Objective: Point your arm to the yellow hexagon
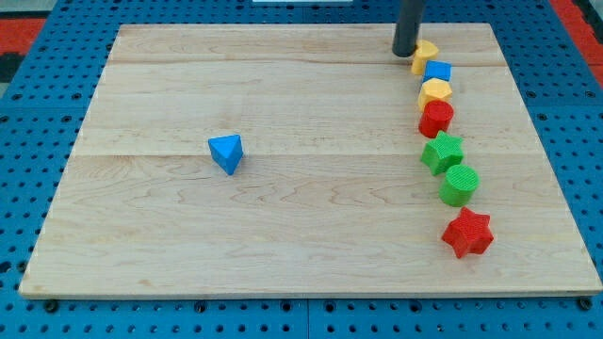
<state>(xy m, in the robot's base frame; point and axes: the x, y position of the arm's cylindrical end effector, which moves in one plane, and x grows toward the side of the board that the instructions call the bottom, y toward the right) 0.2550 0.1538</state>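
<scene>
No gripper fitted, nothing grasped; my tip (pixel 405 54) at far right of surface (pixel 283 245), just beside another yellow block (pixel 425 56). Yellow hexagon (pixel 435 92) lies nearer, slightly right, past blue block (pixel 437 71).

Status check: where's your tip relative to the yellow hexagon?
My tip at view's top, left of yellow block. Yellow hexagon two blocks down. Blue block between.

- Blue triangular block (pixel 226 153): well apart from my tip (pixel 405 54), toward the view's bottom left.
- Blue block (pixel 437 71): near the tip, to its lower right.
- Green star (pixel 443 152), green cylinder (pixel 459 185), red star (pixel 467 233): progressively farther below the tip.
</scene>
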